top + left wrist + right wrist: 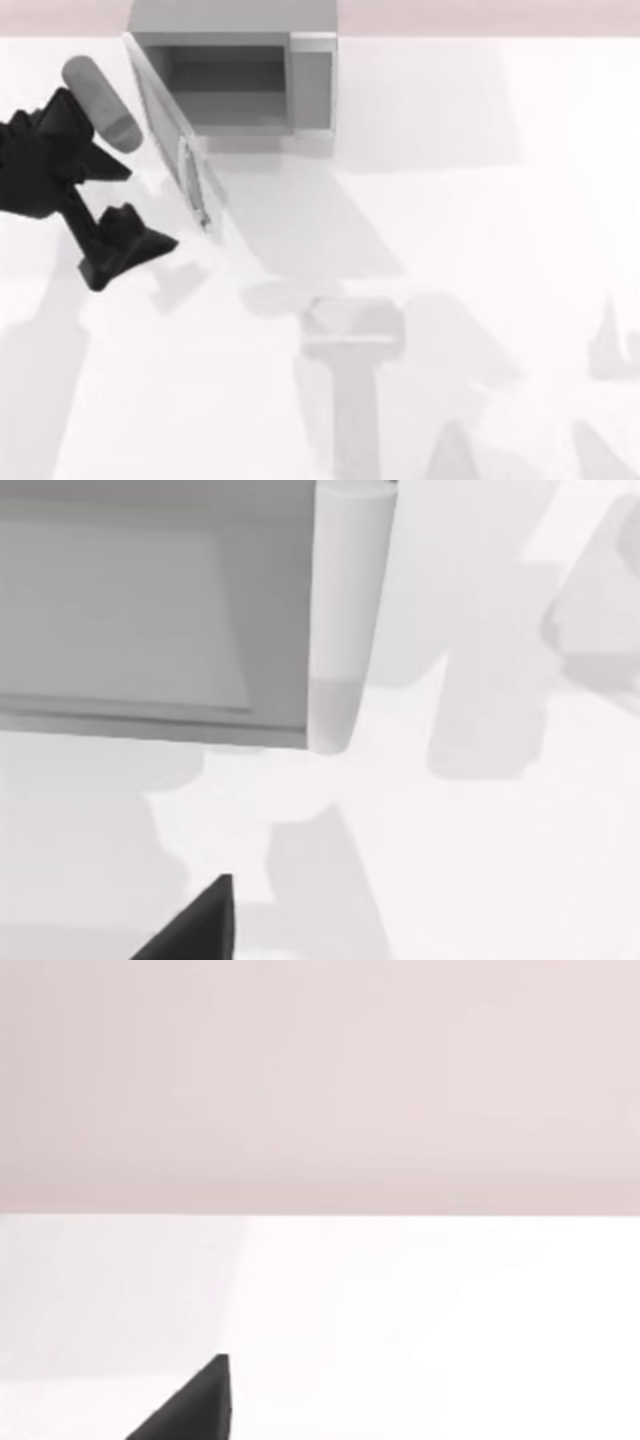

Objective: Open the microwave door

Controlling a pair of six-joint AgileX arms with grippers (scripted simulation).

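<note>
At table's back, microwave [235, 70] with microwave door [165, 125] swung open.

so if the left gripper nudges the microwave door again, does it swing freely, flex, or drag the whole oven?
Probably swings stiffly: the microwave door is a flat framed panel, already wide open, hinged at the left edge of the microwave. Flex seems unlikely. Its handle is a smooth round bar, so fingers may slip. The small oven could shift if pushed hard. The left gripper sits beside the door, apart from it.

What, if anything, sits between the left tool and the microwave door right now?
Nothing visible. The left tool is above the table just left of the open door, near its handle, with only bare table between them.
</note>
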